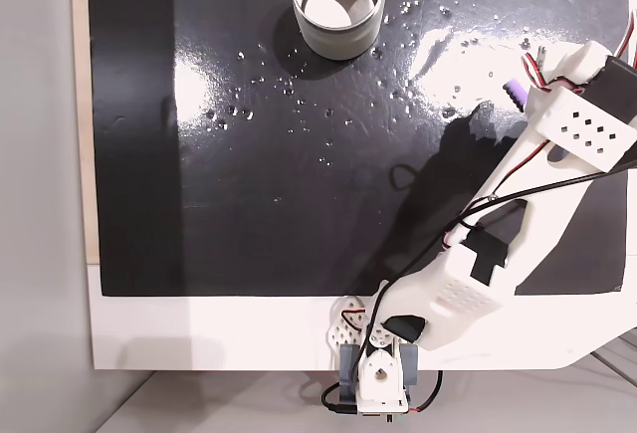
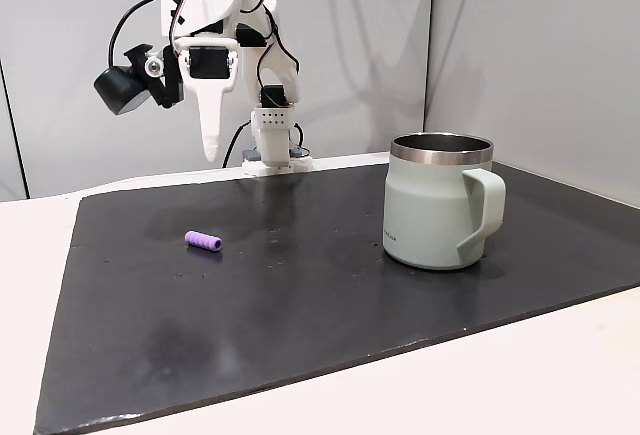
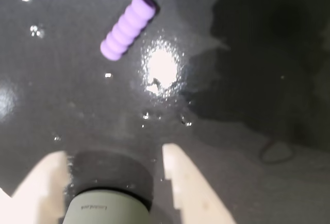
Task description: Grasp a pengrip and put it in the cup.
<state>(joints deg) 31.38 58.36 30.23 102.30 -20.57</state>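
Above the black mat (image 2: 300, 295) the gripper (image 3: 116, 157) hangs with its fingers spread apart and nothing between them, probably lining up for the descent, since the pengrip (image 3: 127, 27) lies flat just ahead, well apart from the cup (image 2: 437, 200).

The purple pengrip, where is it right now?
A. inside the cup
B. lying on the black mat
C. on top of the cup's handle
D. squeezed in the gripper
B. In a fixed view the pengrip lies flat on the black mat, apart from the cup, and the wrist view shows the open gripper with nothing between its fingers.
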